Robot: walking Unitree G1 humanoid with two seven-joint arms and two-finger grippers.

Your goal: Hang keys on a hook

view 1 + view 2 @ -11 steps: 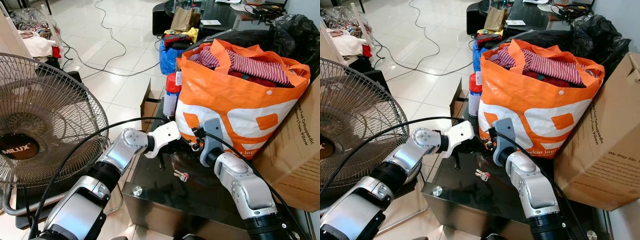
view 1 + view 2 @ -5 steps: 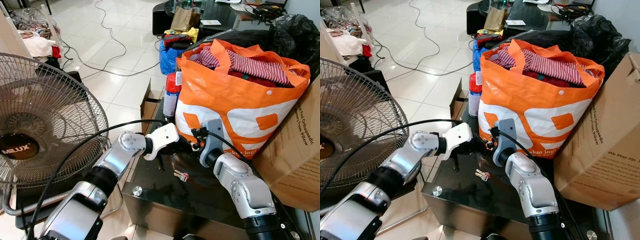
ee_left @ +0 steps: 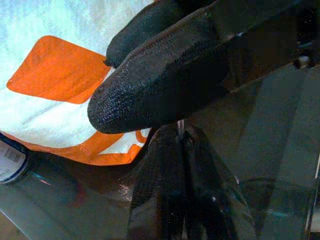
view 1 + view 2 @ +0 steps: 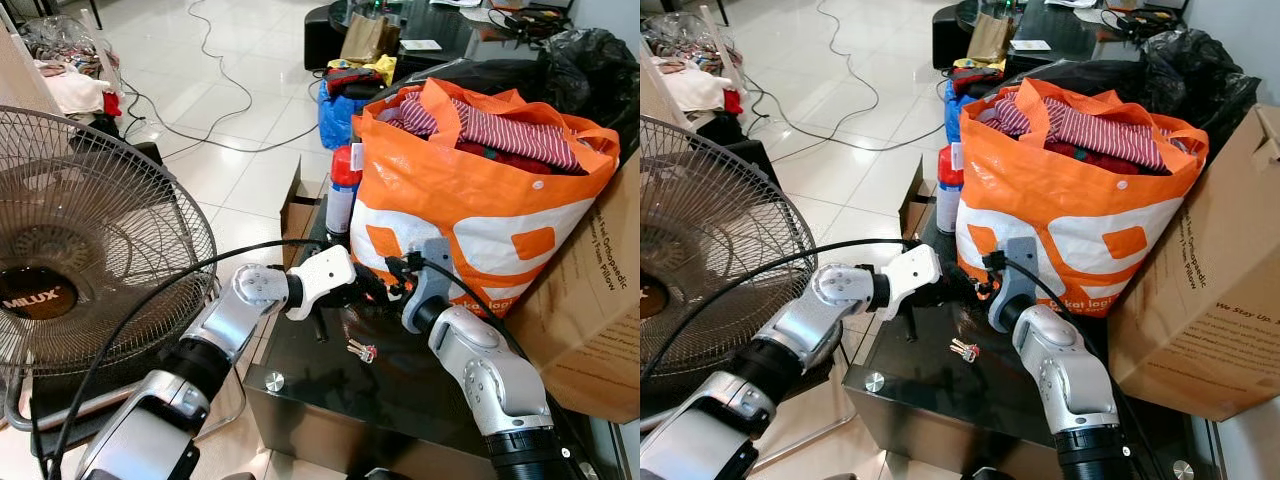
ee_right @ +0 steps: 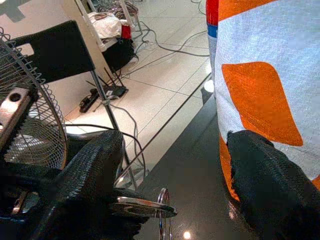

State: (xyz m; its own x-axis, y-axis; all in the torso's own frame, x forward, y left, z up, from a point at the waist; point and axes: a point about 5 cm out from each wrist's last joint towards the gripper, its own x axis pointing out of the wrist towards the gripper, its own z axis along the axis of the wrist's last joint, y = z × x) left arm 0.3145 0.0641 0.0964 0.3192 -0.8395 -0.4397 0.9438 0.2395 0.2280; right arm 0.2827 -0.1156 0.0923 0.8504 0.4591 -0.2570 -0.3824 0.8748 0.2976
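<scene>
Left eye view: small bunch of silver keys with a red tag (image 4: 360, 349) lies loose on the dark glass surface (image 4: 400, 405), just short of both claws on the robot's side and touching neither. Left claw (image 4: 355, 290) and right claw (image 5: 175, 137) hover close together over the surface, right against the foot of the big orange-and-white woven bag (image 4: 470, 200). In the right wrist view the right claw's fingers (image 5: 260, 185) are spread wide with nothing gripped between them. A thin flat metal piece with a ring (image 5: 147, 206) sits low beside one finger; it is a key. Left claw's fingers are bunched dark shapes, closed on that key. No hook I can make out. Judgement: a key with a ring is picked up; carry and hanging left.
</scene>
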